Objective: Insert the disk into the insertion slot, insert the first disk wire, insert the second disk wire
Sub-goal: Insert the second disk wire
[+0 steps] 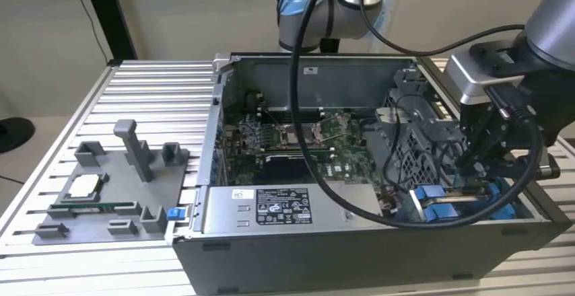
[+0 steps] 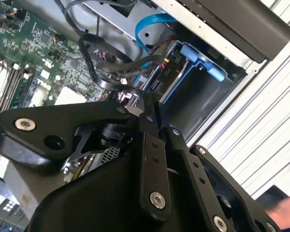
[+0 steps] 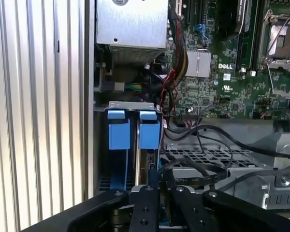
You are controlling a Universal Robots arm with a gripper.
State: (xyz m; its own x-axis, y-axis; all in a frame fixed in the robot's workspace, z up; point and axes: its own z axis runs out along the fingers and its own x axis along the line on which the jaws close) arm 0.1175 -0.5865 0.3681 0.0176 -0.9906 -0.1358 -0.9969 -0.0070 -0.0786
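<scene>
My gripper (image 1: 469,175) reaches down into the open computer case at the exterior view's right, over the grey drive cage. The insertion slot (image 3: 131,104) has two bright blue tabs (image 3: 149,131) at its mouth, and the disk (image 3: 146,164) stands edge-on inside it under one tab. In both wrist views the black fingers (image 2: 152,145) sit close together. The gripper (image 3: 163,189) is shut on the end of a black disk wire (image 2: 117,72), whose connector is mostly hidden at the fingertips, right above the disk's edge. Other black wires (image 3: 203,166) loop over the cage.
A silver power-supply box (image 1: 269,208) fills the case's front. The green motherboard (image 1: 297,148) lies behind it. A blue flat cable (image 2: 151,23) curves near the case wall. A grey parts fixture (image 1: 108,188) with upright posts stands on the slatted table (image 1: 153,87).
</scene>
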